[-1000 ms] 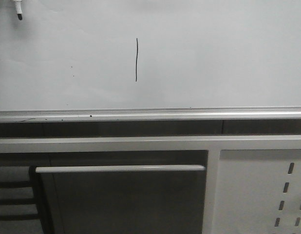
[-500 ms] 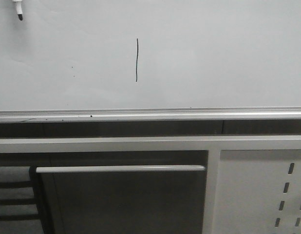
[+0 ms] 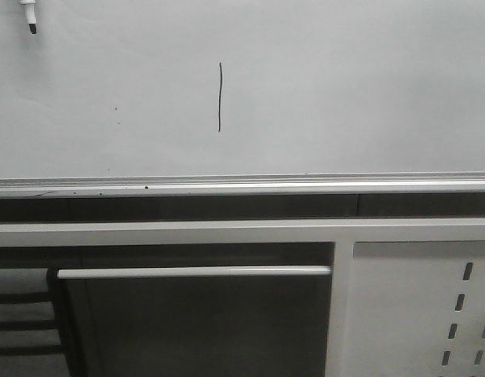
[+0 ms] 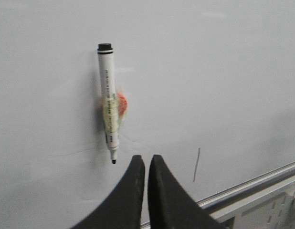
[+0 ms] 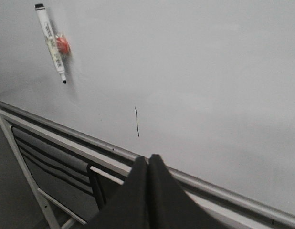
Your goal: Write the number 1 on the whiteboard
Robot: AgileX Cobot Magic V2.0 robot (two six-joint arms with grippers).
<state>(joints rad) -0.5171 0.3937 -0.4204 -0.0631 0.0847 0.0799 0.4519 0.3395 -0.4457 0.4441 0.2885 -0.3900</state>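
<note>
The whiteboard (image 3: 344, 86) fills the upper front view above its silver ledge (image 3: 305, 187). The number 1 (image 3: 220, 96) is a thin vertical black stroke on it, also seen in the left wrist view (image 4: 196, 165) and the right wrist view (image 5: 136, 121). A white marker (image 4: 108, 102) hangs tip down on the board, held by an orange magnet (image 4: 121, 105); only its tip (image 3: 28, 20) shows in the front view. My left gripper (image 4: 145, 160) is shut and empty, well back from the board. My right gripper (image 5: 148, 160) is shut and empty in front of the ledge.
Below the ledge runs a white frame with a horizontal bar (image 3: 194, 272) over a dark opening. A white perforated panel (image 3: 423, 306) with slanted slots is at the lower right. Tiny black specks (image 3: 115, 109) dot the board left of the stroke.
</note>
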